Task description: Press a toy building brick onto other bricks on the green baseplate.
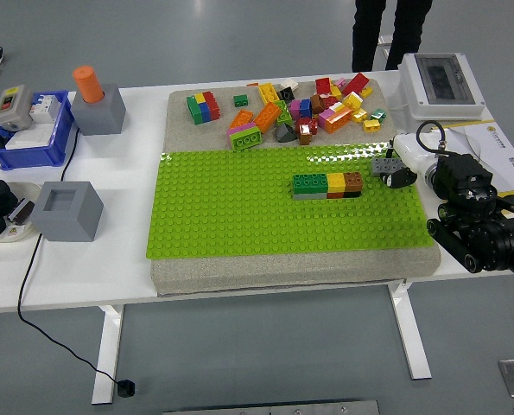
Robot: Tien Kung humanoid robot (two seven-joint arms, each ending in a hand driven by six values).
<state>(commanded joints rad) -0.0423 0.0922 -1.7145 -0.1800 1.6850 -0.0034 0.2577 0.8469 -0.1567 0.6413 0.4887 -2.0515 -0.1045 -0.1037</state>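
A grey brick (383, 164) is sitting in the right hand (401, 170), pinched between its fingers (402, 177), just over the right edge of the green baseplate (239, 216). Just to the hand's left, a row of green, yellow and brown bricks (327, 184) is standing on the baseplate. Beyond the hand, toward the table's far side, a loose pile of bricks (300, 108) is lying on the grey mat (282, 270). A white electrical box (442, 84) is sitting behind the hand, near a person's legs (390, 30).
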